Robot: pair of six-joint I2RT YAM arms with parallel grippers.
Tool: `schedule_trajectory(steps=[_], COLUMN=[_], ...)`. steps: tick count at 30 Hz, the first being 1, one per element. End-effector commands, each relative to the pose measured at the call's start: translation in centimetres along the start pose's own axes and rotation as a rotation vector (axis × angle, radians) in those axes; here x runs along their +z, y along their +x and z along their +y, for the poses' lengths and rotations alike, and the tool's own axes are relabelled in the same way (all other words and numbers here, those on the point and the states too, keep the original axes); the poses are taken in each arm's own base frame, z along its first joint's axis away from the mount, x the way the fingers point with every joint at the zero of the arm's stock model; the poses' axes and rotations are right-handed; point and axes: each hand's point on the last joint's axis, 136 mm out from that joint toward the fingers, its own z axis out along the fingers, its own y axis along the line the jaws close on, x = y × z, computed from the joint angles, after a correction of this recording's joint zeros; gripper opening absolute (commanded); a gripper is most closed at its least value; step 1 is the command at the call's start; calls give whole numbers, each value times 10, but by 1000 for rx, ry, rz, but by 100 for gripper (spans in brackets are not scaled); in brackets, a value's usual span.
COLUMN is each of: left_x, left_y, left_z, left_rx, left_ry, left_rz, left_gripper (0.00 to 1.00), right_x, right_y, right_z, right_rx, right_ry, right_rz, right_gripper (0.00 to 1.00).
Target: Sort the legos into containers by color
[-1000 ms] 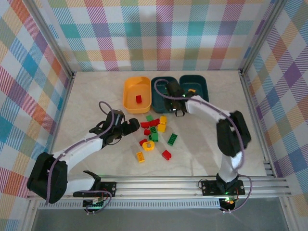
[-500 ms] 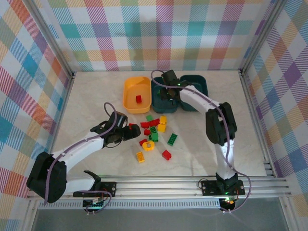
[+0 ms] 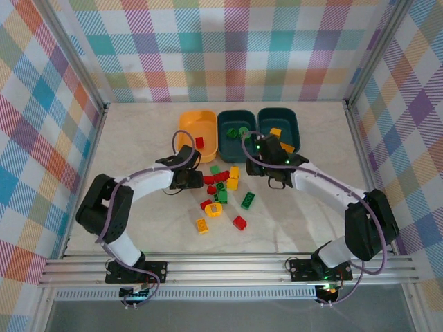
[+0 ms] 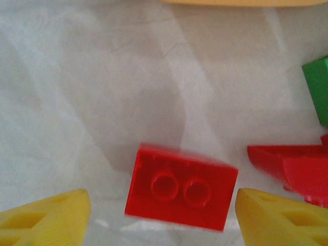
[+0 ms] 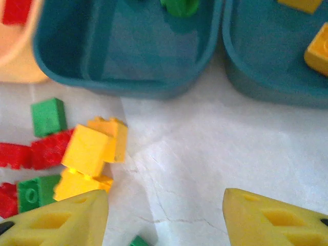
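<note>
A red brick (image 4: 180,187) lies upside down on the table between the yellow fingertips of my left gripper (image 4: 161,207), which is open with a gap on each side. From above, the left gripper (image 3: 193,179) sits at the left edge of the lego pile (image 3: 223,188). My right gripper (image 3: 261,167) is open over bare table, with nothing between its fingers (image 5: 61,218). The yellow-orange tub (image 3: 188,146) holds a red brick (image 3: 199,142). The middle teal tub (image 3: 228,142) holds a green brick (image 3: 242,132). The right teal tub (image 3: 266,122) holds yellow bricks (image 3: 276,131).
Red, green and yellow bricks are scattered in front of the tubs, down to a yellow one (image 3: 201,225) and a red one (image 3: 239,222). Yellow bricks (image 5: 95,148) and a green one (image 5: 48,116) lie left of the right gripper. Checkered walls surround the table.
My left gripper has swung right and down to the red brick near the yellow-orange tub. My right gripper has pulled back from the middle teal tub, where a green brick now shows.
</note>
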Motion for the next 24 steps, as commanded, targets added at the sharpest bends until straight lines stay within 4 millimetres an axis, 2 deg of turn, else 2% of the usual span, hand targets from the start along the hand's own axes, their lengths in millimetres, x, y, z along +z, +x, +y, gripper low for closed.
schedule_trajectory(steps=[1,4,8,12,16,19,22,24], left_x=[6,17,27,31,27,6,-32,-56], left_y=[-5,-5,1,5,3,-9,-42,-73], left_z=[1,2,2,0,-3,-11,-19,-21], left_rx=[64,83,74,64,65,45,23,-1], left_ry=[-46,-57,-33,0,11,54,88,99], left_rz=[10,23,56,60,64,35,-69,-155], left_gripper=[75,74,63,51,44,42,42,42], right_x=[-9,-10,-9,-5,-6,-9,-11,-11], right_y=[-8,-5,-2,4,7,5,5,5], right_z=[0,-1,-3,-3,-7,-13,-21,-27], right_rx=[37,44,48,57,67,87,116,134], right_ry=[-27,-38,-33,-42,-31,-12,15,39], right_rz=[-72,-85,-98,-88,-99,-130,-167,-193], right_gripper=[61,61,61,60,59,59,59,59])
